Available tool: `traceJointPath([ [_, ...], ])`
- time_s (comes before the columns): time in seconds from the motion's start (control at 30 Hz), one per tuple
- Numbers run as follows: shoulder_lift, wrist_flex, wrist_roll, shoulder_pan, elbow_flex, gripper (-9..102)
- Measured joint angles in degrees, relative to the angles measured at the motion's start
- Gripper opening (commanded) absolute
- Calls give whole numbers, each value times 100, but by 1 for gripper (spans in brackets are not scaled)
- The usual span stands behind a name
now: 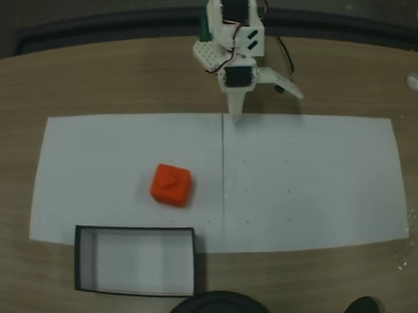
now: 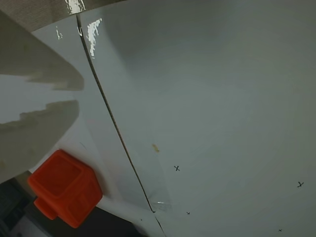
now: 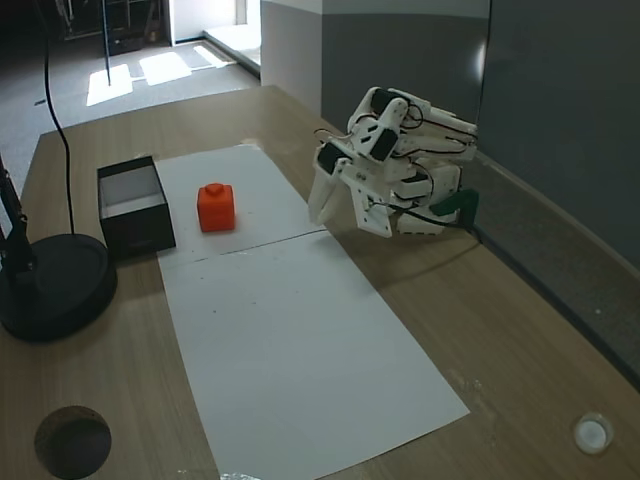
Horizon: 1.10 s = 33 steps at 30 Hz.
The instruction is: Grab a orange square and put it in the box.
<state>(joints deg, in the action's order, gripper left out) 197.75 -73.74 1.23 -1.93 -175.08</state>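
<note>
Black walls and a white floor mark the box (image 1: pixel 135 258), nearest the lower edge in a fixed view and holding nothing; in my judgement the whole task is still ahead: grasp, carry and release all remain. Just beyond it, apart from its wall, the orange square (image 1: pixel 171 185) sits on the white paper sheet (image 1: pixel 312 182), left of the seam between the two sheets. Farthest back, at the sheet's far edge, the gripper (image 1: pixel 260 100) is folded near the arm's base, well apart from the cube, its fingers (image 1: pixel 237 104) spread and holding nothing.

The wrist view adds small pen crosses (image 2: pixel 177 168) on the paper. The other fixed view adds a round black base (image 3: pixel 52 285) and a hole in the tabletop (image 3: pixel 72 441).
</note>
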Motion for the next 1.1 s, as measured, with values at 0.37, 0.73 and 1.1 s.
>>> traceJointPath([
  [0.37,0,0,0,0,0,0],
  [0.73,0,237,0,0,-9,1],
  [1.1,0,2443,-97,1187,-26,33],
])
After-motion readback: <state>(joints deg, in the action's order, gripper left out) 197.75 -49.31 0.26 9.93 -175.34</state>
